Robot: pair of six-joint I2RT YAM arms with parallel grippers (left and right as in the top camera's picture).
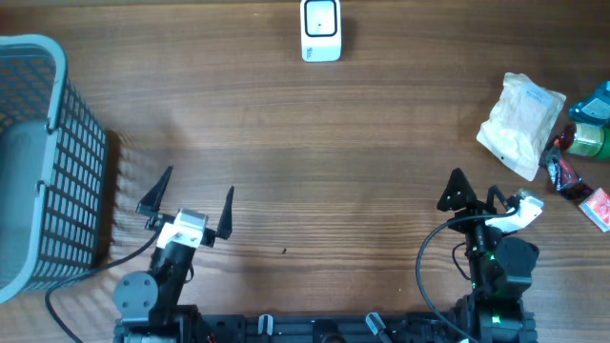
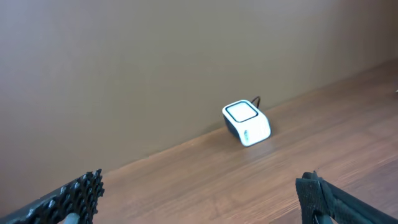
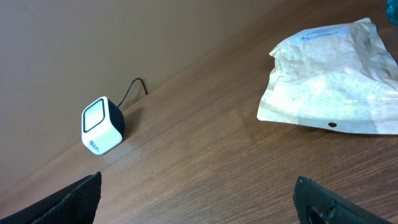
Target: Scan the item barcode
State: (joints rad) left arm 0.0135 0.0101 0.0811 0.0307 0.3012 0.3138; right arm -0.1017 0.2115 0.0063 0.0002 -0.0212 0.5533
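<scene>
A small white barcode scanner (image 1: 320,30) with a dark window sits at the far middle of the wooden table; it also shows in the left wrist view (image 2: 246,122) and the right wrist view (image 3: 101,126). A white crinkled pouch (image 1: 521,122) lies at the right, ahead of my right gripper (image 1: 475,195), and is seen close up (image 3: 329,87). My left gripper (image 1: 193,198) hovers at the near left. Both grippers (image 2: 199,190) (image 3: 199,190) stand open, with only bare table between their fingers.
A grey mesh basket (image 1: 48,162) stands along the left edge. At the far right lie a green bottle (image 1: 584,138), a blue packet (image 1: 596,100) and small red packets (image 1: 581,191). The scanner's cable (image 3: 132,87) runs off the back.
</scene>
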